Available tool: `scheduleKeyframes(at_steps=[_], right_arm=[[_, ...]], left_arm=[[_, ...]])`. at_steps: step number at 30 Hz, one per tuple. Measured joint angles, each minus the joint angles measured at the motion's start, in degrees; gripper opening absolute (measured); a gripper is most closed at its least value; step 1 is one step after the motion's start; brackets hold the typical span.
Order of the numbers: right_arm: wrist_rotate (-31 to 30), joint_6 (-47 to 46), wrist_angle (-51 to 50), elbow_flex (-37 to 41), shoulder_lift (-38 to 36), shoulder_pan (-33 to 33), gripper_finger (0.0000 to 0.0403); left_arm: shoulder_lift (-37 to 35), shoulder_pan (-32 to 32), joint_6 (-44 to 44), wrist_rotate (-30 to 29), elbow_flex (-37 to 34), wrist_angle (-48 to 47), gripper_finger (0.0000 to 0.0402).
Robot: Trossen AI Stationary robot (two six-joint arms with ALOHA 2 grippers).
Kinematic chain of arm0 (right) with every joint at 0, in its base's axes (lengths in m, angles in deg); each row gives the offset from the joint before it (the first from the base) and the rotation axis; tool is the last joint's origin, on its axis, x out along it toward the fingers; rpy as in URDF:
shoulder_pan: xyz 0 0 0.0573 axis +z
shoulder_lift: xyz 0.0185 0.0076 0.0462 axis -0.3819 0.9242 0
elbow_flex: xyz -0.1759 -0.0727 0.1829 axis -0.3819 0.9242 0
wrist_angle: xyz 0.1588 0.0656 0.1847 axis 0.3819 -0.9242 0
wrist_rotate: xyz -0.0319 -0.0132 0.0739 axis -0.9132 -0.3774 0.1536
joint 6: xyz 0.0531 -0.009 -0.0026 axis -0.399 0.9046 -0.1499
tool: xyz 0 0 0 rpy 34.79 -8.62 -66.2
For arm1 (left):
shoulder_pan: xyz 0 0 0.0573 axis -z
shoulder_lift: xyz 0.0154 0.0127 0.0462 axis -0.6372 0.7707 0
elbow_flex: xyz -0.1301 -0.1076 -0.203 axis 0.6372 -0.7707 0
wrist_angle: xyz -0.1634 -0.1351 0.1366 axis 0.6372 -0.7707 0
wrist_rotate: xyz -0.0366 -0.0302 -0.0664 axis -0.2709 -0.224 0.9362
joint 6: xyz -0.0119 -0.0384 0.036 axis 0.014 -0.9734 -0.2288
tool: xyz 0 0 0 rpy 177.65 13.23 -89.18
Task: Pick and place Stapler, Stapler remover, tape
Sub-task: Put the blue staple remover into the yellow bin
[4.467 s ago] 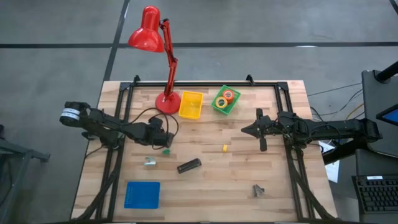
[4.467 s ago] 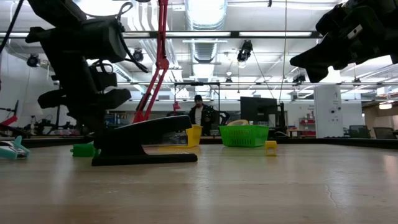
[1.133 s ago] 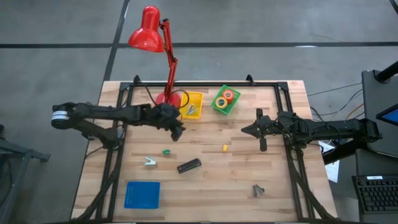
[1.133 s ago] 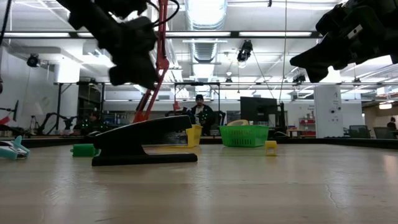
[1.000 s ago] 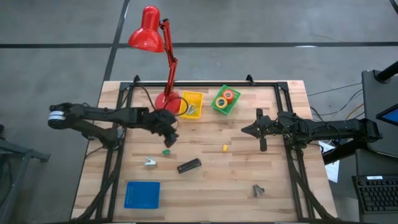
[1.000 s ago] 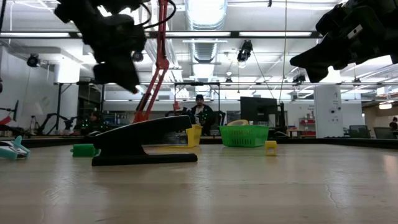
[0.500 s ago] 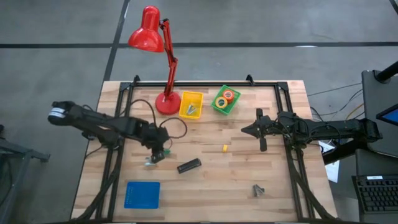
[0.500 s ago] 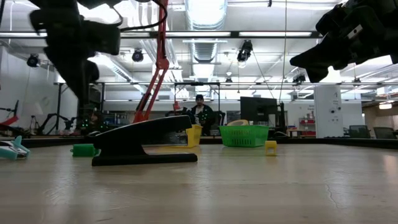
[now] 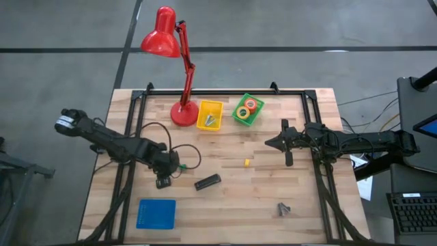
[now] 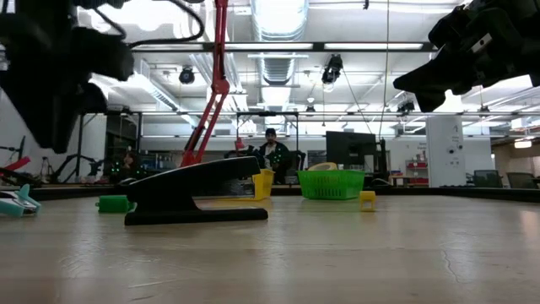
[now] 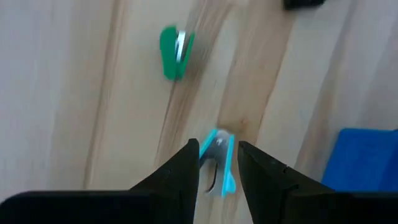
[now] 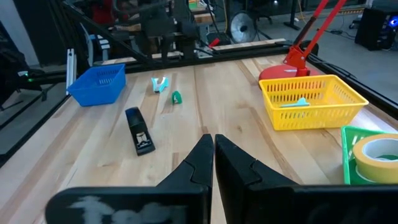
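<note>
The black stapler (image 9: 207, 182) lies flat on the wood near the table's middle, also in the low view (image 10: 194, 194) and the right wrist view (image 12: 140, 132). A teal staple remover (image 11: 219, 163) lies on the table to its left. My left gripper (image 9: 164, 180) hangs over it, open, one finger on each side (image 11: 219, 171), and the low view shows it still above the table. Two tape rolls (image 9: 247, 108) sit in the green basket. Another staple remover (image 9: 210, 120) lies in the yellow bin. My right gripper (image 9: 285, 144) hovers shut over the table's right half.
A red desk lamp (image 9: 183, 113) stands at the far edge beside the yellow bin (image 9: 209, 106). A blue bin (image 9: 156, 213) sits near the left front corner. A grey staple remover (image 9: 283, 208), a yellow bit (image 9: 247, 162) and a green bit (image 11: 174, 53) lie loose on the wood.
My left gripper has swung away from the yellow bin toward the table's near edge and somewhat left, ending over the teal staple remover. The right arm has kept still, and a staple remover has gone into the yellow bin.
</note>
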Motion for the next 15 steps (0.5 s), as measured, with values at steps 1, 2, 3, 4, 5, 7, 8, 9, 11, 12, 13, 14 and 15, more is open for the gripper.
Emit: scheduleKeyframes(at_steps=[1,2,3,4,5,7,8,9,11,12,13,14,15], right_arm=[[0.0,0.0,0.0,0.0,0.0,0.0,0.0013],[0.0,0.0,0.0,0.0,0.0,0.0,0.0013],[0.0,0.0,0.0,0.0,0.0,0.0,0.0013],[0.0,0.0,0.0,0.0,0.0,0.0,0.0013],[0.0,0.0,0.0,0.0,0.0,0.0,0.0013],[0.0,0.0,0.0,0.0,0.0,0.0,0.0013],[0.0,0.0,0.0,0.0,0.0,0.0,0.0013],[0.0,0.0,0.0,0.0,0.0,0.0,0.0013],[0.0,0.0,0.0,0.0,0.0,0.0,0.0013],[0.0,0.0,0.0,0.0,0.0,0.0,0.0013],[0.0,0.0,0.0,0.0,0.0,0.0,0.0013],[0.0,0.0,0.0,0.0,0.0,0.0,0.0013],[0.0,0.0,0.0,0.0,0.0,0.0,0.0013]], left_arm=[[0.0,0.1,0.0,0.0,-0.4,-0.3,0.0108],[0.0,0.2,0.0,0.0,-0.9,-0.3,0.0105],[0.0,0.1,0.0,0.0,-1.4,-0.2,0.0103],[0.0,0.1,0.0,0.0,-1.8,-0.2,0.01],[0.0,0.1,0.0,0.0,-2.4,-0.2,0.0098],[0.0,0.1,-0.1,0.0,-3.5,-0.1,0.0094],[0.0,0.1,-0.4,0.0,-4.0,-0.2,0.0092],[0.0,0.1,-0.7,0.0,-4.6,-0.2,0.009],[0.0,0.1,-1.6,0.1,-5.5,-0.2,0.0087],[0.0,0.1,-1.9,0.1,-5.9,-0.1,0.0086],[0.0,0.1,-2.0,0.1,-6.2,0.1,0.0085],[0.0,0.1,-2.1,0.1,-6.5,0.4,0.0083],[0.0,0.1,-2.1,0.1,-6.8,0.9,0.0083]])
